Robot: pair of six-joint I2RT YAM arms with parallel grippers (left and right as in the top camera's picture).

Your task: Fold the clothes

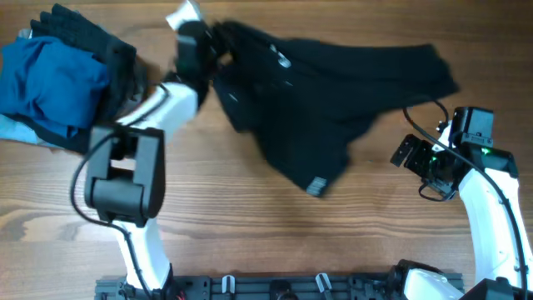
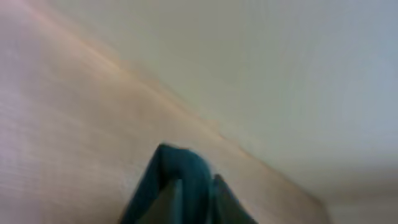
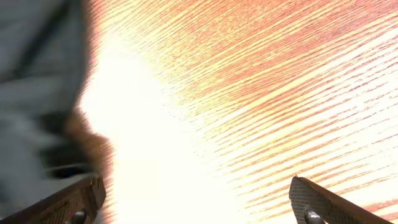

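The large black shirt [image 1: 325,83] lies crumpled across the far middle of the table, with a small grey tag [image 1: 316,187] at its near tip. My left gripper [image 1: 198,52] is at the shirt's far left edge and seems shut on the fabric. The blurred left wrist view shows dark cloth [image 2: 183,190] bunched at the jaws. My right gripper [image 1: 410,155] is open and empty over bare wood, just right of the shirt. In the right wrist view its fingers [image 3: 196,199] are wide apart, with dark fabric [image 3: 37,93] at the left.
A pile of other clothes sits at the far left: a blue garment [image 1: 50,79] on top, black fabric [image 1: 92,37] behind it and a pale piece [image 1: 17,129] beneath. The wooden table [image 1: 250,242] stretches across the near side.
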